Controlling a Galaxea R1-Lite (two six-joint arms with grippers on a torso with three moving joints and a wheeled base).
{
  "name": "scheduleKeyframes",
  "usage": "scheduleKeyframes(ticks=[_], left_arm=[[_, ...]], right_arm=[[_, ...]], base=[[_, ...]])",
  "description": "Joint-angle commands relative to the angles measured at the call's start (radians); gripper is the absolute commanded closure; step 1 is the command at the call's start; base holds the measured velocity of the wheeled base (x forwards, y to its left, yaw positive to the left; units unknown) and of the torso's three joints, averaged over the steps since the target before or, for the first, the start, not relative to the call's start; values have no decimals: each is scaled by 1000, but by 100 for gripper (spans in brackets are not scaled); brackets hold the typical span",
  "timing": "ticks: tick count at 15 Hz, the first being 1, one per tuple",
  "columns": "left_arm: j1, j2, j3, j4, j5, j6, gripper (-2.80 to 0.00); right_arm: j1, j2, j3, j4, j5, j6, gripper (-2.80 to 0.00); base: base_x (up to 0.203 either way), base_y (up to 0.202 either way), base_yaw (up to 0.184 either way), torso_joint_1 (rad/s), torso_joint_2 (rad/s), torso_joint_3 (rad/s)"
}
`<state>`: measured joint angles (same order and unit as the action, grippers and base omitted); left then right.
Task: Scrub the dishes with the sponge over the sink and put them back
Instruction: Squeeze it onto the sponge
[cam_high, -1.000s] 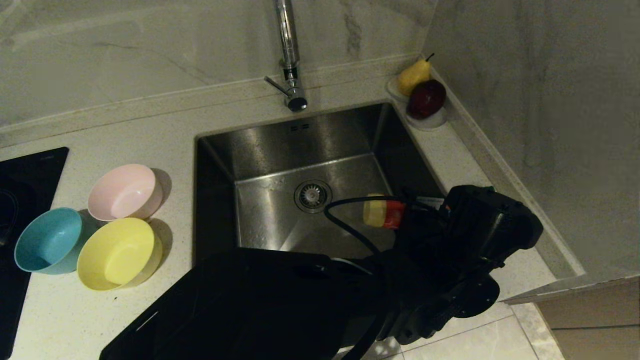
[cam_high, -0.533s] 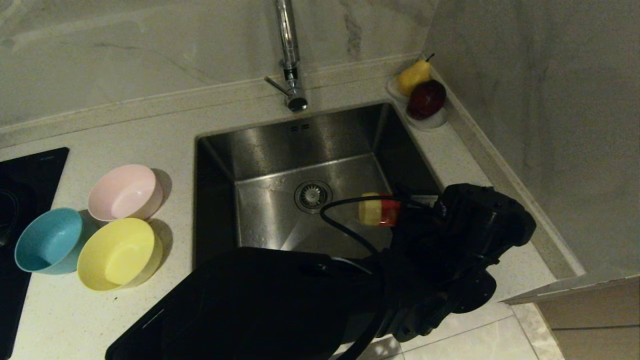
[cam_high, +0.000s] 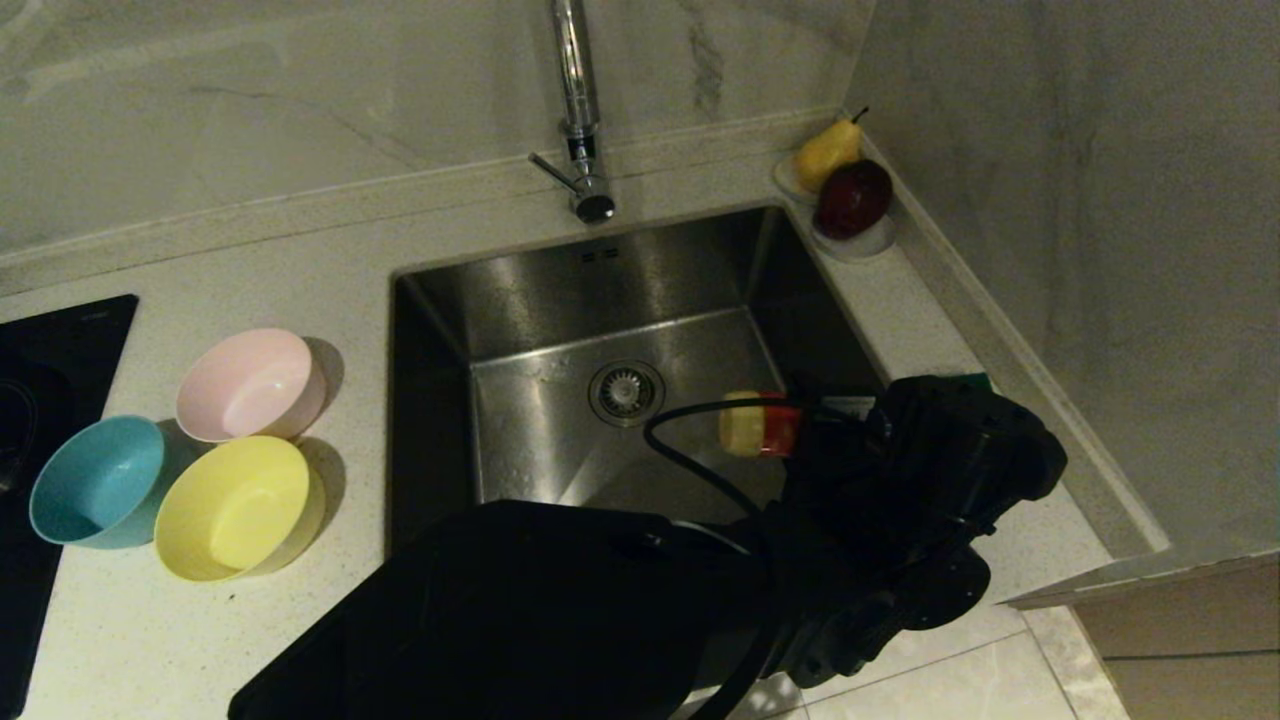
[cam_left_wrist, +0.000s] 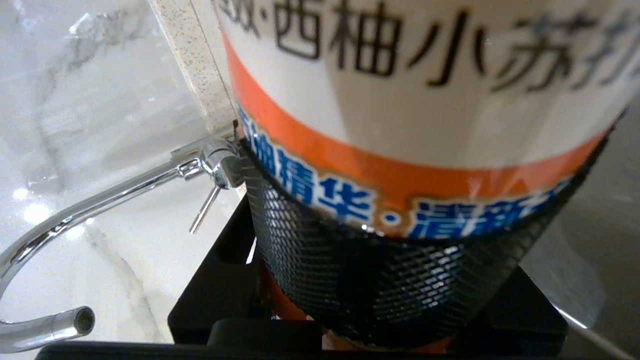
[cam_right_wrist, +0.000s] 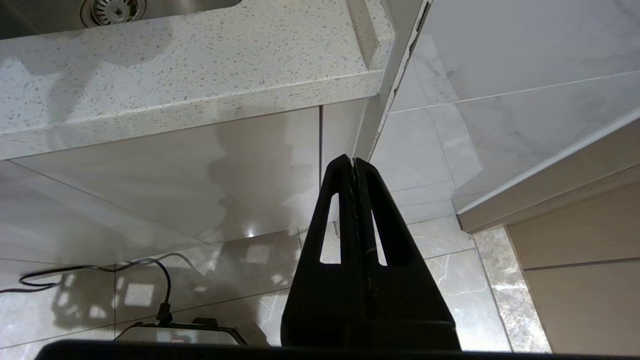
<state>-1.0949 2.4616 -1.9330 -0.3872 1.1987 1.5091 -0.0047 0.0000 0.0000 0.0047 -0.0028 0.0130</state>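
Three dishes stand left of the sink (cam_high: 560, 280): a pink bowl (cam_high: 250, 385), a blue bowl (cam_high: 95, 482) and a yellow bowl (cam_high: 235, 508). My left gripper (cam_high: 830, 430) reaches across to the sink's right side. It is shut on a white detergent bottle with an orange band (cam_left_wrist: 410, 100). The bottle's yellow and red cap end (cam_high: 758, 425) points toward the drain (cam_high: 626, 390). A black mesh sleeve wraps around the bottle. A green corner (cam_high: 975, 378) peeks out behind the wrist; I cannot tell whether it is the sponge. My right gripper (cam_right_wrist: 353, 162) hangs shut below the counter edge.
A tall chrome tap (cam_high: 578, 110) rises behind the sink. A pear (cam_high: 828, 152) and a red apple (cam_high: 853, 197) sit on white saucers in the back right corner. A black cooktop (cam_high: 50, 350) lies at the far left. A wall bounds the right side.
My left hand with the bottle has drifted slightly left, over the sink. The bowls and the right arm have not moved.
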Motion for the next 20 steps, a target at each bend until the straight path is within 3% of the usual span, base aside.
scheduleKeyframes(ticks=[1,20], left_arm=[[0,9,0,-2,7,7,0],[7,14,2,-35,9,6,0]], right_arm=[[0,0,0,0,0,1,0],[0,0,0,0,0,1,0]], base=[[0,0,0,0,0,0],[0,0,0,0,0,0]])
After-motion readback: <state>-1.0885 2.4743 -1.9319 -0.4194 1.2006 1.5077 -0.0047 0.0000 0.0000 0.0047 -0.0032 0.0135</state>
